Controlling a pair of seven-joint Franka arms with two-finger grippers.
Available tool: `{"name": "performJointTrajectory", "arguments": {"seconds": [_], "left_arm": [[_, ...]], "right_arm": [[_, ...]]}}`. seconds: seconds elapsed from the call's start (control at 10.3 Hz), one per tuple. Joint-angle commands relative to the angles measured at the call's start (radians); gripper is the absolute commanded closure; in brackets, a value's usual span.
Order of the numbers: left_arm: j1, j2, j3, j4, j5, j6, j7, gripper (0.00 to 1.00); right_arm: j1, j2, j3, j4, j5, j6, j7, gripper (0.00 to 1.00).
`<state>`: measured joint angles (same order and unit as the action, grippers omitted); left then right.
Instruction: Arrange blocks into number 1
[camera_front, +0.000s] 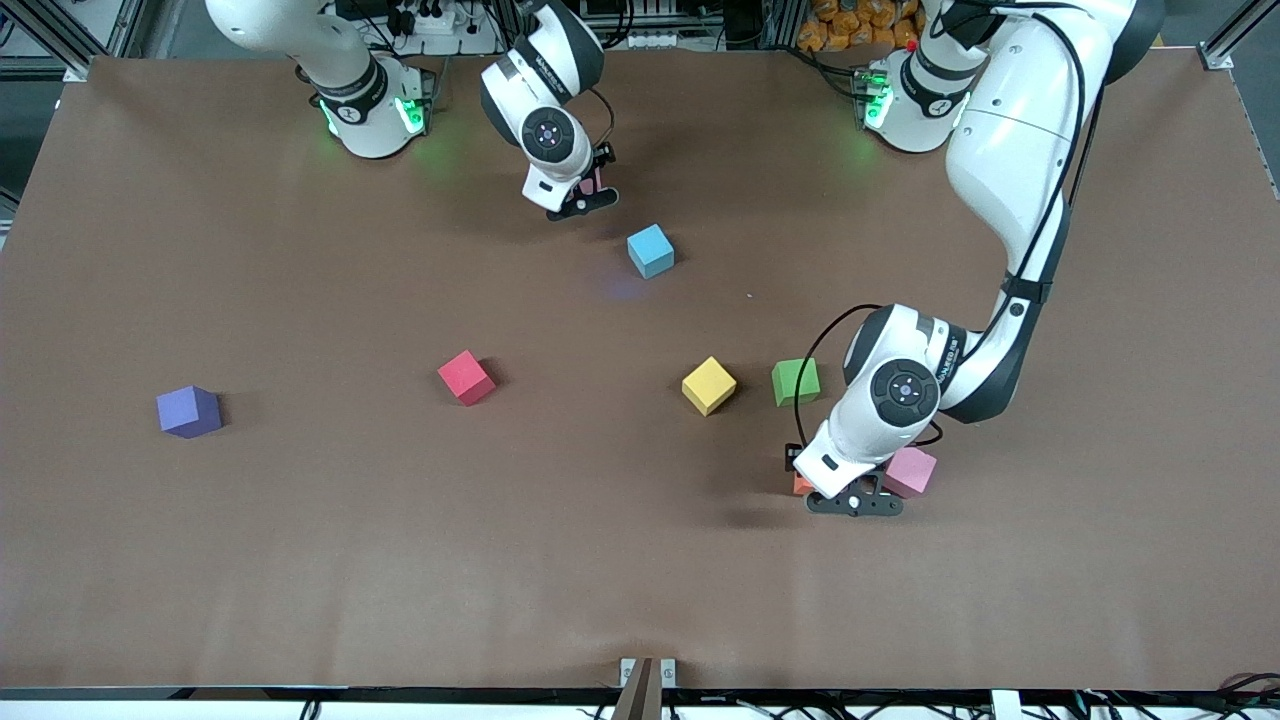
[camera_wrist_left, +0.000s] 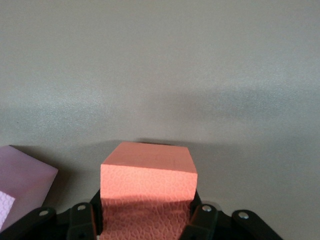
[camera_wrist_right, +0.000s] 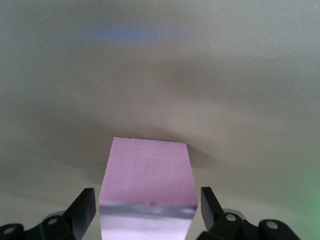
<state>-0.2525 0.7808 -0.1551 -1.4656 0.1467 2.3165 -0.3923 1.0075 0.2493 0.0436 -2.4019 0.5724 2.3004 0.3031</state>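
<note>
Left gripper (camera_front: 853, 497) clamped on orange block (camera_wrist_left: 148, 172), pink block (camera_front: 911, 471) just beside. Right gripper (camera_front: 583, 199) jaws parted around second pink block (camera_wrist_right: 148, 175), near blue block (camera_front: 650, 250).

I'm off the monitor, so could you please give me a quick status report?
Left gripper shut on small matte orange cube, beside a pink cube. Right gripper fingers straddle second pink cube, gaps showing. Nothing in the way.
</note>
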Motion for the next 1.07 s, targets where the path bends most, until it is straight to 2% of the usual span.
{"name": "performJointTrajectory", "arguments": {"seconds": [0.0, 0.19, 0.48, 0.68, 0.87, 0.97], "left_arm": [[0.001, -0.025, -0.003, -0.013, 0.022, -0.017, -0.028, 1.0], [0.002, -0.025, -0.003, -0.013, 0.019, -0.017, -0.028, 1.0], [0.009, -0.046, -0.006, -0.013, 0.013, -0.019, -0.026, 1.0], [0.012, -0.055, -0.009, -0.01, 0.01, -0.019, -0.026, 1.0], [0.015, -0.063, -0.012, -0.01, 0.011, -0.019, -0.023, 1.0], [0.01, -0.069, -0.015, -0.013, 0.01, -0.02, -0.023, 1.0]], "right_arm": [[0.014, -0.001, -0.002, -0.01, 0.026, 0.016, 0.005, 0.28], [0.002, -0.002, -0.005, -0.002, 0.023, 0.017, 0.005, 0.35], [-0.056, -0.005, -0.019, 0.039, -0.006, 0.016, -0.01, 0.35], [-0.063, 0.004, -0.074, 0.105, -0.089, 0.002, -0.01, 0.34], [-0.061, 0.025, -0.111, 0.154, -0.089, -0.045, 0.032, 0.33], [-0.058, 0.027, -0.117, 0.167, -0.088, -0.056, 0.15, 0.32]]}}
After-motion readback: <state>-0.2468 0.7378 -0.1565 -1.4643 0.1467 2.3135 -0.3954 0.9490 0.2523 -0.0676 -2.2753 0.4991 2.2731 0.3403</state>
